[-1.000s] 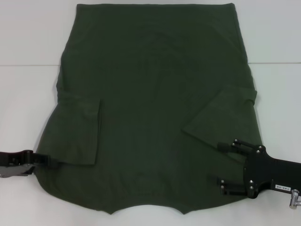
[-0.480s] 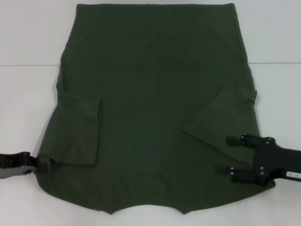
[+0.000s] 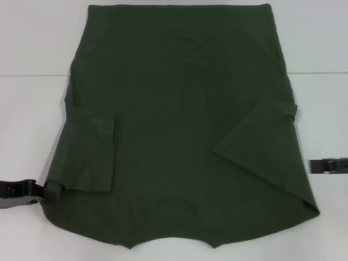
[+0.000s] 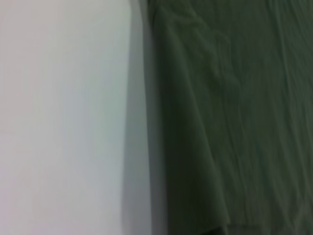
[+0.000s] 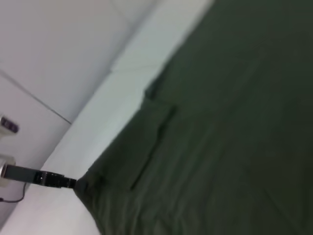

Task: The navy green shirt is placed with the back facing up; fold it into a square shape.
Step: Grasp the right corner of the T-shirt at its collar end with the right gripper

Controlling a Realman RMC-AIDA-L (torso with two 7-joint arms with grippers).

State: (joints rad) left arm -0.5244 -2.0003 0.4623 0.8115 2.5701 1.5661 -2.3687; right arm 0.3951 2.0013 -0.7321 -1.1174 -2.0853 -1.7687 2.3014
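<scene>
The navy green shirt (image 3: 174, 109) lies flat on the white table with its plain back up, both short sleeves folded inward onto the body. My left gripper (image 3: 33, 190) is at the table's left edge, touching the shirt's near left corner, where the fabric is slightly bunched. It also shows far off in the right wrist view (image 5: 54, 179), meeting that same corner. My right gripper (image 3: 328, 165) is at the right edge of the head view, clear of the shirt. The left wrist view shows the shirt's side edge (image 4: 234, 117). The right wrist view shows the shirt's body (image 5: 220, 122).
The white table (image 3: 32, 109) has bare strips to the left and right of the shirt. A table seam (image 3: 321, 72) runs across the back. The shirt's collar end reaches the near edge of the head view.
My right gripper has pulled back to the right, off the shirt's near right part, almost out of the head view. My left gripper has closed on the shirt's near left corner.
</scene>
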